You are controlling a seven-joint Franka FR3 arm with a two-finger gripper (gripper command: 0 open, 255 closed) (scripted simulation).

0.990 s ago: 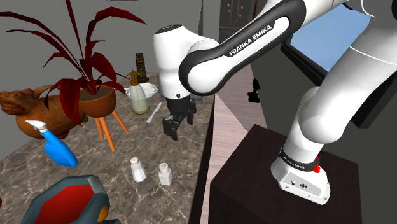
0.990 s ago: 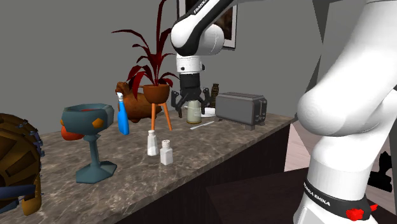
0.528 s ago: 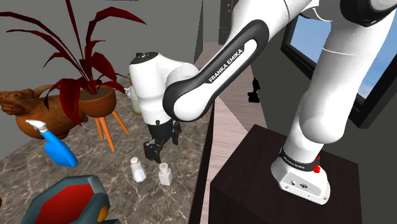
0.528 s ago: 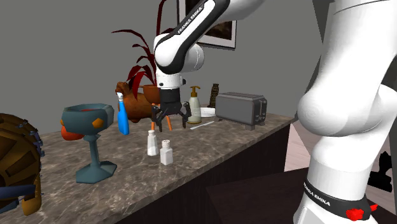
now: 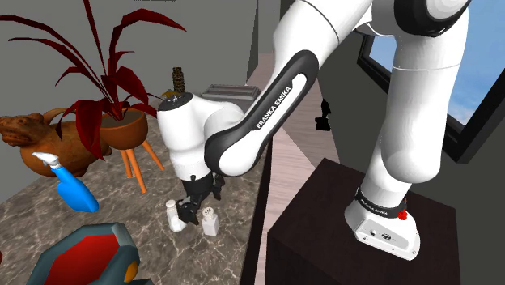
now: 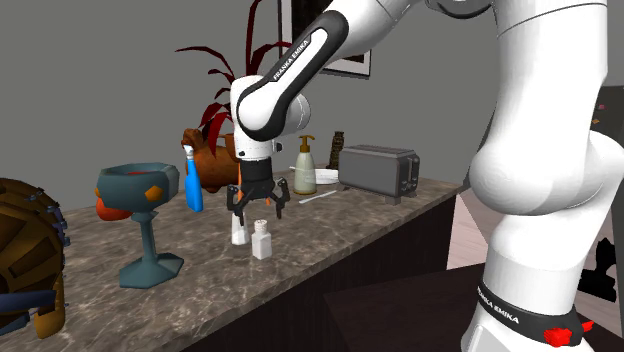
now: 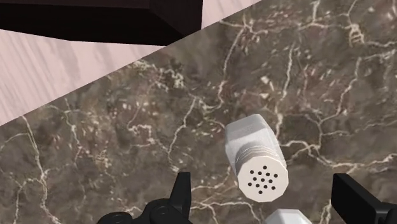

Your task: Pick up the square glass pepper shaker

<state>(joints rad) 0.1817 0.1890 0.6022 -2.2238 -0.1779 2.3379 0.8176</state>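
My end effector (image 6: pixel 257 209) hung wide open and empty over the square pepper shaker (image 7: pixel 253 145). I needed a straight descent, pinching its flat sides and missing the neighbouring shaker (image 7: pixel 287 217).

"What colour are your fingers?"

"My fingers (image 7: pixel 182 191) are all black. My arm (image 5: pixel 324 40) is white with dark bands."

"And the shaker?"

"The shaker (image 7: pixel 257 162) is pale grey-white. Its cap has little dark dots. The other shaker (image 7: pixel 287 217) is pale too."

"What about the counter?"

"The counter (image 7: pixel 114 127) is dark brown with thin white lines like cracks. The floor (image 7: pixel 57 70) is pale pink."

"Anything bright?"

"A blue spray bottle (image 5: pixel 77 194). A plant (image 5: pixel 105 73) with dark red leaves in an orange pot (image 5: pixel 123 129). And a blue-grey goblet (image 6: pixel 148 240), red inside with an orange patch."
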